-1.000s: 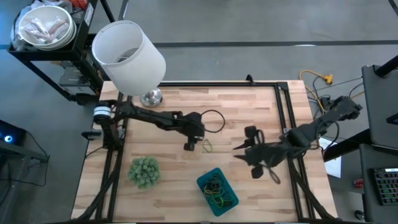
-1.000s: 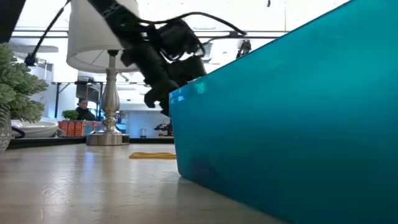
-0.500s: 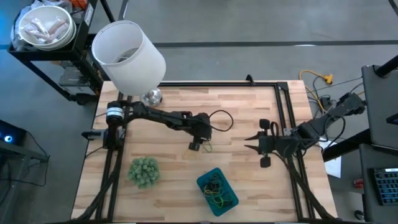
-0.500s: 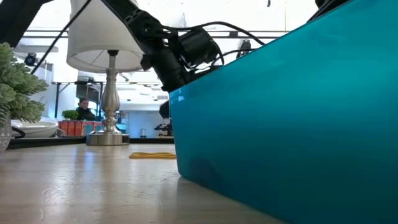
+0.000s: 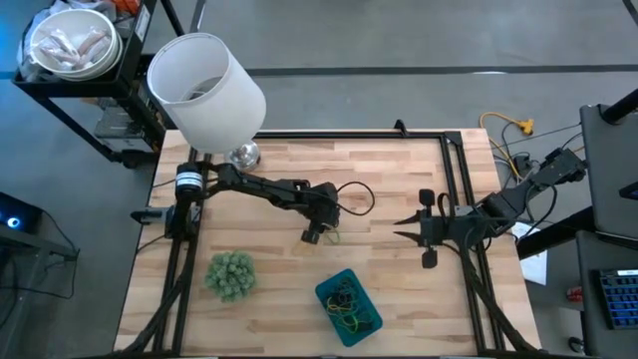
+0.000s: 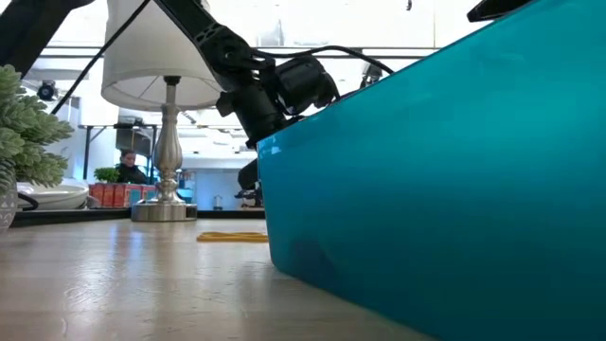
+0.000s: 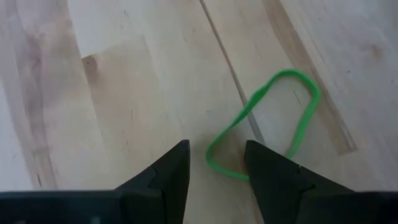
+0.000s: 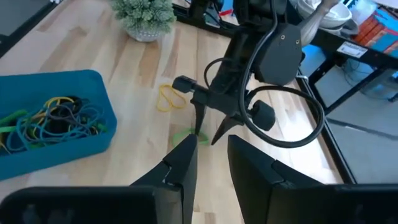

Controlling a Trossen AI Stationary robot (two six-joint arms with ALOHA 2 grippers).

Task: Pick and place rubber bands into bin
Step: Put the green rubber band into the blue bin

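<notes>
Rubber bands: most in bin, two loose on table

Table (image 5: 399,170): wood top, dark frame rails. Lamp (image 5: 206,90) with white shade at the far left corner, largest item on it. Left arm reaches from the left side to table centre; right arm sits at the right edge.

Bin (image 5: 327,294): teal tray, near edge of the table, slightly right of centre. Holds a tangled pile of bands (image 8: 53,118), blue, yellow, green and dark ones visible. In the low view its wall (image 6: 445,180) fills the frame's right.

Potted green plant (image 5: 231,274): near-left area, well apart from the bin.

Left gripper (image 7: 216,163): down near the table surface at centre, fingers parted, nothing between them. Green band (image 7: 267,121) lies flat on the wood just ahead of the fingertips, one end between them.

Right gripper (image 8: 211,149): at the right side, pointing toward centre, fingers apart, empty.

Yellow band (image 8: 168,97): flat on the wood, just beside the green one, outside the bin.
</notes>
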